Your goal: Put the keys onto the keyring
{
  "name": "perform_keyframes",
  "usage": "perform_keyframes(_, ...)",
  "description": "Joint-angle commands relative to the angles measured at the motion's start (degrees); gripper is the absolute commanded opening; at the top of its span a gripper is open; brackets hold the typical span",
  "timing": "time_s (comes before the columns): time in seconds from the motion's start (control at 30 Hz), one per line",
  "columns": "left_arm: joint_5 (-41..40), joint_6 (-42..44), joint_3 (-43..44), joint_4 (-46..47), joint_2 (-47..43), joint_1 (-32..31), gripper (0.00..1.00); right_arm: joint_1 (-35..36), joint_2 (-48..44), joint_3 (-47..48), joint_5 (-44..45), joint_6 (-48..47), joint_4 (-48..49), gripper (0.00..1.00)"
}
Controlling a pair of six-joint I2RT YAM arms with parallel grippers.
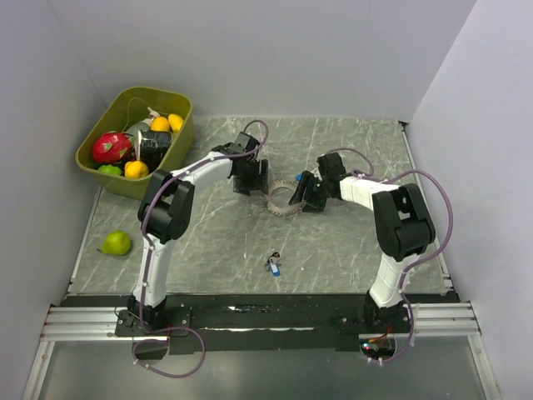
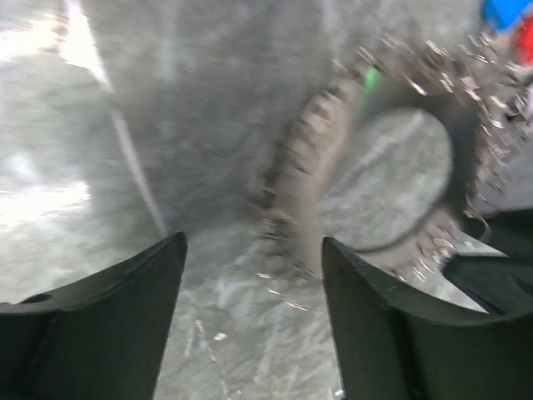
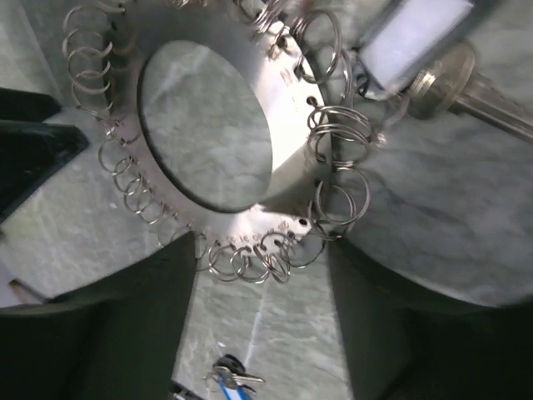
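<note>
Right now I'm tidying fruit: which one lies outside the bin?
The green pear, alone on the tabletop; the other fruit all sit inside the olive bin.

Flat silvery metal keyring (image 1: 281,201) (image 3: 287,117) lies flat on the grey marble bench (image 1: 350,242) at frame centre. Many small wire loops are strung around its rim, and the bench shows through its hole. The tiny loose keys (image 1: 273,266) (image 3: 229,379), one blue-headed, are clustered at lower centre, well apart from the keyring.
</note>
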Motion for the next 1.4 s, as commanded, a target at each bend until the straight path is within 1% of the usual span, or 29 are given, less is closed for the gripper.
perform_keyframes(0.0, 6.4, -0.3, -0.1, 2.3, 1.0, -1.3, 0.67, 0.3, 3.0, 1.4, -3.4, 1.3, 4.4, 0.64)
perform_keyframes(0.1, 8.6, -1.5, -3.4, 5.0, 0.1, -1.7, 0.50, 0.4, 4.8, 2.3, -4.9, 0.9, 5.2, 0.56)
perform_keyframes(0.13, 9.0, -1.9, -5.2, 5.6, -0.2, -1.7, 0.42, 0.3, 5.4, 2.5, -5.3, 0.5, 5.2, 0.53)
perform_keyframes(0.2, 8.5, -2.6, -7.1, 6.0, -1.7, -1.7, 0.33, 0.5, 5.9, 3.5, -5.5, -0.1, 4.8, 0.53)
perform_keyframes(0.27, 7.6, -3.1, -10.2, 6.5, -3.3, -1.8, 0.31, 1.0, 6.1, 4.1, -6.0, -0.7, 4.1, 0.52)
perform_keyframes(0.3, 7.0, -3.3, -11.5, 6.6, -5.3, -1.9, 0.29, 1.1, 6.0, 4.5, -6.2, -1.1, 3.8, 0.52)
perform_keyframes(0.43, 4.5, -4.5, -18.9, 8.2, -11.4, -1.9, 0.26, 2.5, 4.6, 4.7, -7.0, -2.7, 2.4, 0.53)
perform_keyframes(0.5, 4.6, -5.1, -20.9, 8.6, -14.4, -1.9, 0.20, 3.8, 3.9, 4.0, -7.1, -3.4, 1.8, 0.54)
perform_keyframes(0.63, 3.5, -6.0, -25.0, 8.2, -18.7, -2.5, 0.18, 5.8, 0.7, 1.5, -6.6, -3.4, 1.3, 0.55)
perform_keyframes(0.67, 2.3, -6.1, -25.5, 8.1, -19.4, -2.6, 0.20, 6.2, -0.1, 0.9, -6.3, -3.3, 1.4, 0.56)
perform_keyframes(0.7, 1.3, -6.2, -26.3, 7.8, -20.8, -2.7, 0.26, 6.4, -0.9, -0.6, -5.8, -2.9, 1.7, 0.57)
perform_keyframes(0.77, -0.9, -5.5, -27.0, 7.4, -22.3, -3.0, 0.30, 7.0, -3.9, -2.1, -5.2, -2.6, 2.3, 0.59)
perform_keyframes(0.8, -2.0, -5.2, -27.5, 6.5, -23.7, -3.1, 0.46, 7.0, -6.1, -3.5, -4.0, -2.8, 2.1, 0.64)
perform_keyframes(0.83, -2.8, -5.0, -27.7, 5.9, -24.6, -3.2, 0.56, 7.4, -7.2, -4.2, -3.5, -3.0, 2.0, 0.68)
perform_keyframes(0.87, -4.6, -4.2, -28.3, 5.8, -26.7, -3.3, 0.71, 7.6, -8.4, -5.5, -2.9, -3.6, 1.6, 0.74)
perform_keyframes(0.9, -5.3, -4.0, -29.5, 5.6, -27.9, -3.6, 0.76, 7.8, -11.0, -6.3, -1.0, -4.0, 1.3, 0.78)
perform_keyframes(0.97, -5.4, -3.0, -31.2, 6.4, -32.1, -3.8, 0.84, 8.8, -13.4, -8.0, 0.4, -5.3, 0.6, 0.84)
perform_keyframes(1.0, -5.2, -2.9, -33.1, 7.6, -33.5, -3.8, 0.91, 9.3, -15.4, -8.4, 1.4, -6.8, -0.5, 0.90)
perform_keyframes(1.07, -4.6, -2.9, -35.2, 9.2, -37.9, -3.8, 0.96, 11.3, -17.0, -8.8, 4.1, -9.5, -2.2, 0.95)
perform_keyframes(1.1, -3.4, -3.0, -37.3, 10.0, -39.2, -3.8, 0.99, 12.3, -18.2, -9.0, 4.8, -10.4, -3.6, 0.95)
perform_keyframes(1.2, -1.3, -3.8, -40.9, 13.5, -43.5, -3.8, 1.00, 16.1, -20.0, -9.2, 7.2, -12.8, -5.4, 0.96)
perform_keyframes(1.23, 0.7, -4.3, -41.7, 15.4, -44.3, -3.8, 0.99, 17.1, -20.3, -9.2, 8.0, -13.3, -6.0, 0.96)
perform_keyframes(1.3, 2.8, -4.9, -43.9, 17.0, -46.1, -3.8, 0.99, 20.9, -20.7, -8.9, 10.7, -14.7, -7.7, 0.95)
perform_keyframes(1.37, 6.1, -5.8, -46.0, 19.3, -47.2, -3.7, 0.97, 24.2, -20.5, -8.5, 13.2, -15.0, -9.0, 0.92)
